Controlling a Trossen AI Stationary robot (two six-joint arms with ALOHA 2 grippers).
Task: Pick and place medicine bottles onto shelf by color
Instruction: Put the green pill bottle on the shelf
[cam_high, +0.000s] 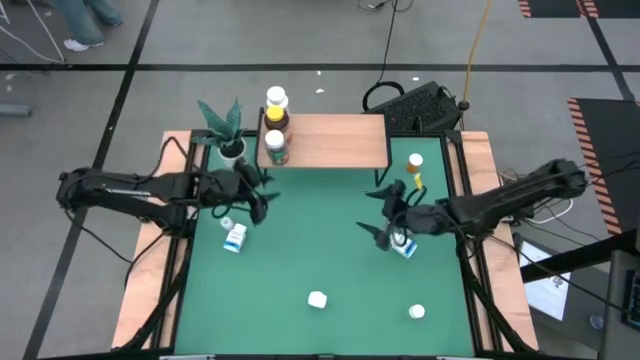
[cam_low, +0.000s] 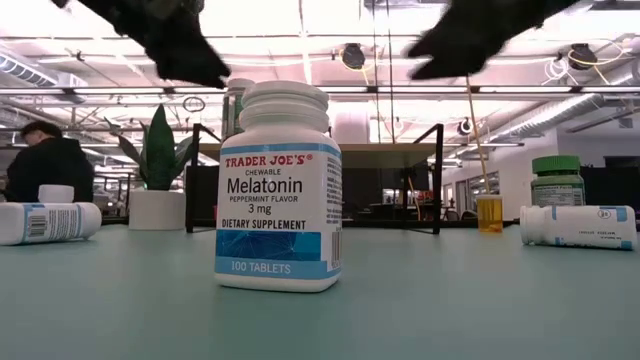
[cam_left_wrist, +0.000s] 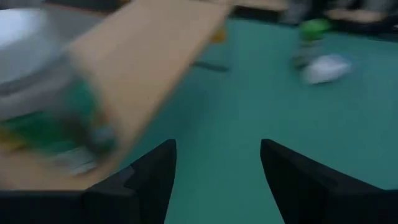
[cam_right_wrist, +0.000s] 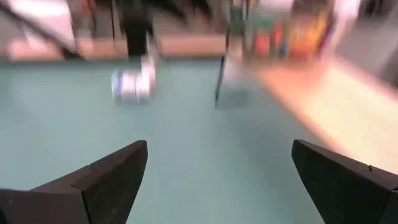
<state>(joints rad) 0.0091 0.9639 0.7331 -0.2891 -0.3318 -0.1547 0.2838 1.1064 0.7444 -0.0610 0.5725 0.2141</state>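
The light-wood shelf (cam_high: 335, 140) stands at the table's far edge. An amber bottle with a yellow label (cam_high: 277, 108) and a green bottle (cam_high: 276, 148) stand on its left end. My left gripper (cam_high: 266, 196) is open, just near of that end, above the table; its wrist view shows open fingers (cam_left_wrist: 217, 146) beside the green bottle (cam_left_wrist: 56, 124). My right gripper (cam_high: 372, 212) is open wide (cam_right_wrist: 219, 146) over the table's right half. Close beside it a white-and-blue bottle (cam_high: 403, 246) lies on its side. Neither gripper holds anything.
A white-and-blue bottle (cam_high: 235, 237) lies on the left, an orange bottle (cam_high: 415, 170) stands far right, and two white bottles (cam_high: 318, 298) (cam_high: 417, 312) stand near the near edge. A potted plant (cam_high: 228, 130) stands left of the shelf. A green-capped bottle (cam_low: 556, 180) stands on the right.
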